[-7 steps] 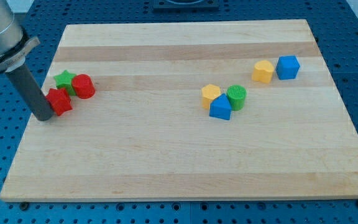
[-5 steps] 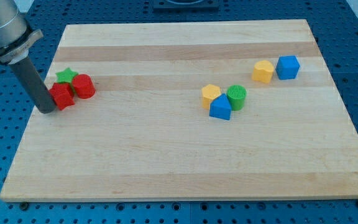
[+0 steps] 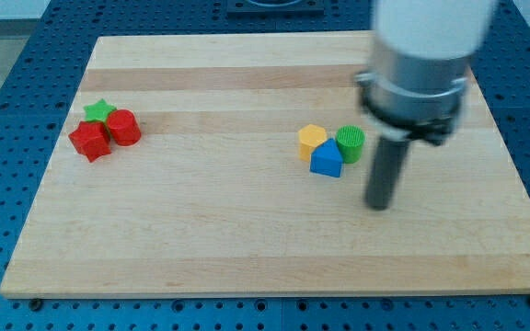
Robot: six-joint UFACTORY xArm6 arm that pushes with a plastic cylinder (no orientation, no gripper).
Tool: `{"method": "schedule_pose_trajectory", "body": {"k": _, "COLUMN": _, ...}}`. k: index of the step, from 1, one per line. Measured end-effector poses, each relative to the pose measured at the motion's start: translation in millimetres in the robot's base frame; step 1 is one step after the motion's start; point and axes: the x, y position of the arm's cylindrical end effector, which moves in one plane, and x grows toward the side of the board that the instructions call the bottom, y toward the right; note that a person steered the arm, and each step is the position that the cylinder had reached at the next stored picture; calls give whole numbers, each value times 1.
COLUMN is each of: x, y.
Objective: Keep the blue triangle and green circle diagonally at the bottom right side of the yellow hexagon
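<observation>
Three blocks touching mid-board: yellow hexagon (image 3: pixel 312 139), green circle (image 3: pixel 350 143) to its right, blue triangle (image 3: pixel 326 160) below. My tip (image 3: pixel 378 204) sits toward the right edge, apart; I have no claw. No readable writing.

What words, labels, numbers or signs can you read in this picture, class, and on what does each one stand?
None: no text, number or sign can be read anywhere in the view.
The wooden board is plain.
The yellow hexagon, blue triangle, green circle, red blocks and green star are unmarked.
The arm above my tip is motion-blurred; no marking can be made out.
</observation>
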Motion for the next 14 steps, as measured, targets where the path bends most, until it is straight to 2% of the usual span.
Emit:
{"method": "schedule_pose_trajectory", "body": {"k": 1, "x": -46, "y": 63}}
{"method": "schedule_pose_trajectory", "body": {"k": 2, "x": -92, "y": 52}}
{"method": "schedule_pose_trajectory", "body": {"k": 5, "x": -96, "y": -84}}
{"method": "schedule_pose_trajectory", "body": {"k": 7, "x": -41, "y": -91}}
{"method": "schedule_pose_trajectory", "body": {"k": 8, "x": -42, "y": -85}}
{"method": "schedule_pose_trajectory", "body": {"k": 9, "x": -80, "y": -84}}
{"method": "schedule_pose_trajectory", "body": {"k": 10, "x": -87, "y": -57}}
{"method": "schedule_pose_trajectory", "body": {"k": 11, "x": -61, "y": -32}}
{"method": "schedule_pose_trajectory", "body": {"k": 13, "x": 28, "y": -31}}
{"method": "schedule_pose_trajectory", "body": {"k": 14, "x": 55, "y": -30}}
